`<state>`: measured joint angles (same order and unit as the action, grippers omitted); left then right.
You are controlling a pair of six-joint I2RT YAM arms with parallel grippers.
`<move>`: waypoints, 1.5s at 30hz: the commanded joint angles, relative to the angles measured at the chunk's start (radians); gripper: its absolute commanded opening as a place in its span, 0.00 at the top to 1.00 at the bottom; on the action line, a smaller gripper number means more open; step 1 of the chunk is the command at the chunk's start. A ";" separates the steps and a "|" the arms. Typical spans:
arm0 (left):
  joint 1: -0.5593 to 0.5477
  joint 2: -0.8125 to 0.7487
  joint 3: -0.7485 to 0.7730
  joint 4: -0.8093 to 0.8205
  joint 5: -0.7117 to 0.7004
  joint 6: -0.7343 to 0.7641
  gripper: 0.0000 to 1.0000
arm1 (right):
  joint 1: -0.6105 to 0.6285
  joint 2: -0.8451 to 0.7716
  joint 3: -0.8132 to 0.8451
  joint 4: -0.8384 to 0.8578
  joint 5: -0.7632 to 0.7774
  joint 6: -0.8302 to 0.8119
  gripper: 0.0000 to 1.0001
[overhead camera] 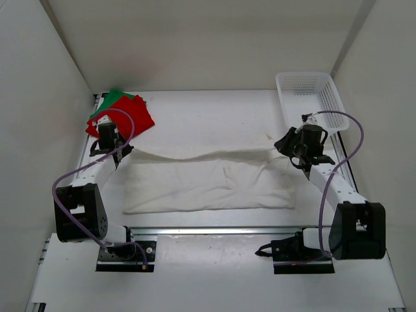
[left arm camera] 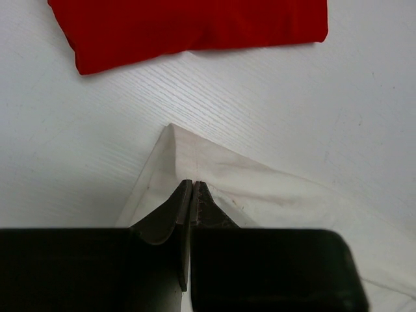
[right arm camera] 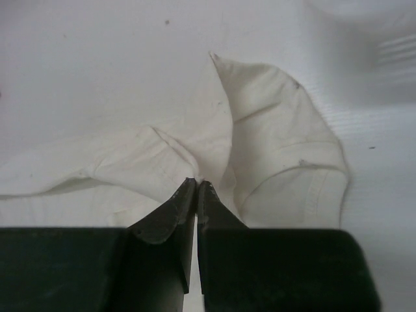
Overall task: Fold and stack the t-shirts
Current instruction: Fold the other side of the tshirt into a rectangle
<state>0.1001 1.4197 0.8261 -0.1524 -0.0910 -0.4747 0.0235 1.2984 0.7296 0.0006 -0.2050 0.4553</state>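
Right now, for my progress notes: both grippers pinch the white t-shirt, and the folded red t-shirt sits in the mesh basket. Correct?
Not quite: the top external view shows the folded red t-shirt on the table at far left, outside the mesh basket at far right. The left gripper and right gripper do pinch the white t-shirt.

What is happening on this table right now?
Shirt folding is under way. The left gripper and the right gripper each pinch the far edge of the white shirt, which lies spread across the middle of the table. The red shirt and green shirt lie folded at the far left corner.
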 commanded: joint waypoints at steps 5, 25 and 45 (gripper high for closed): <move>0.006 -0.050 0.048 -0.006 0.030 -0.013 1.00 | -0.059 -0.183 -0.016 -0.100 0.036 -0.035 1.00; 0.058 -0.139 -0.153 -0.061 0.023 -0.018 1.00 | -0.030 -0.473 -0.283 -0.243 0.041 0.014 1.00; 0.104 -0.145 -0.196 -0.062 0.086 -0.071 0.71 | -0.103 -0.662 -0.484 -0.249 -0.042 0.108 1.00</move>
<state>0.1741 1.2873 0.6231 -0.2176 -0.0269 -0.5240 -0.0643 0.6601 0.2775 -0.2817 -0.2092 0.5327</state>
